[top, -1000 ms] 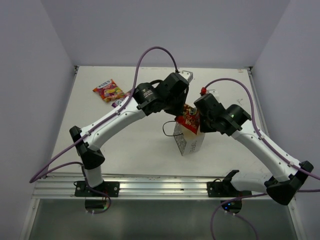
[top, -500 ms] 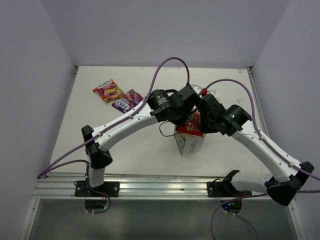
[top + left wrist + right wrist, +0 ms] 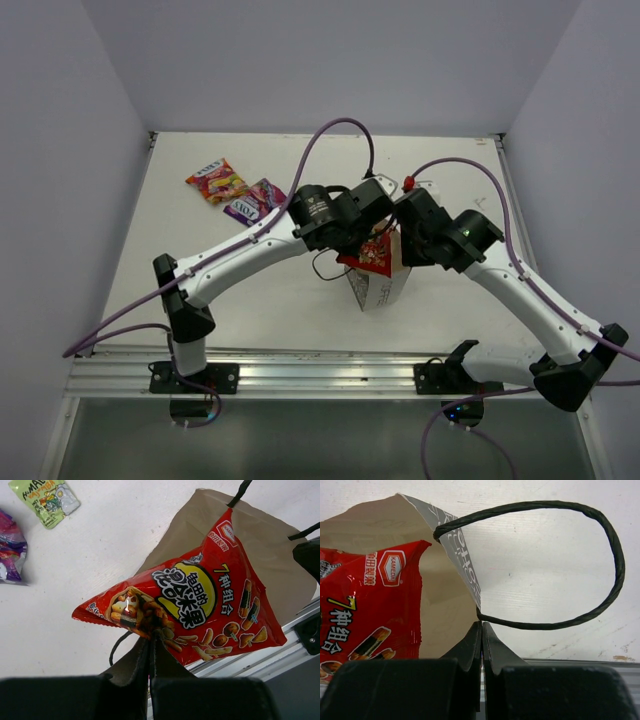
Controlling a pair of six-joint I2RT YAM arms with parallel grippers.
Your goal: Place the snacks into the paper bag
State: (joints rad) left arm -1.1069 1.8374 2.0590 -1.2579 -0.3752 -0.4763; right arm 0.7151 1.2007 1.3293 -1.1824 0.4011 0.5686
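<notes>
Red-orange packet (image 3: 200, 610) shifted, pinched by left gripper (image 3: 151, 645); right gripper (image 3: 481, 627) pinches paper bag (image 3: 461, 552) rim.

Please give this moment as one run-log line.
left hand: shut on red packet at bag mouth | right hand: shut on bag rim | table: purple packet, multicolour packet, green packet

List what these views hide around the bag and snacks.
Floor of the paper bag: hidden in both wrist views by the red packet.
Purple packet: cut off by the left wrist view's edge.
Pale green packet: missing from the top view, likely under the left arm.
</notes>
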